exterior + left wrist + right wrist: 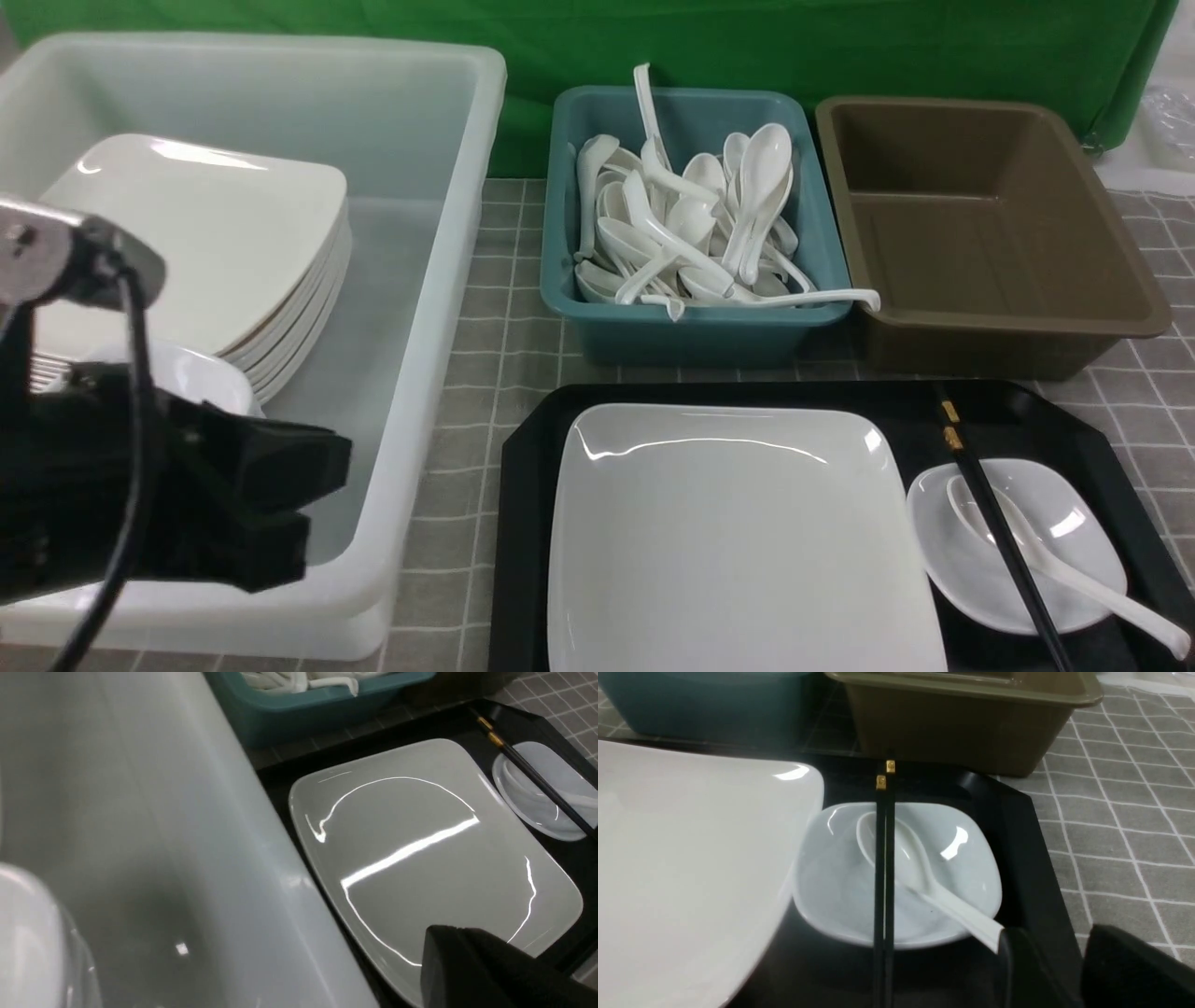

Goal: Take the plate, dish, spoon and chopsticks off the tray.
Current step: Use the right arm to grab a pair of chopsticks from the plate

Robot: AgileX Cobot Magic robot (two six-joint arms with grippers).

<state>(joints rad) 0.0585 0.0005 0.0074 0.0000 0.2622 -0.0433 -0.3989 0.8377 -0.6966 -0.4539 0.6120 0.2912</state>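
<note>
All four pieces sit on the tray [519,523], and neither of my end effectors holds anything.
The plate [738,532] fills the tray's left side. Just right of it is the dish [943,560], with the spoon [1083,583] lying in it and the chopsticks [999,532] laid across both. My left end effector [313,504] hangs over the white tub [420,308] with its fingers together. My right end effector [1057,970], fingers apart, is near the tip of the spoon's handle.

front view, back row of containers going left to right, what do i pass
large translucent white plastic tub holding stacked white square plates → teal rectangular plastic bin full of glossy white soup spoons → deep brown plastic bin
</note>
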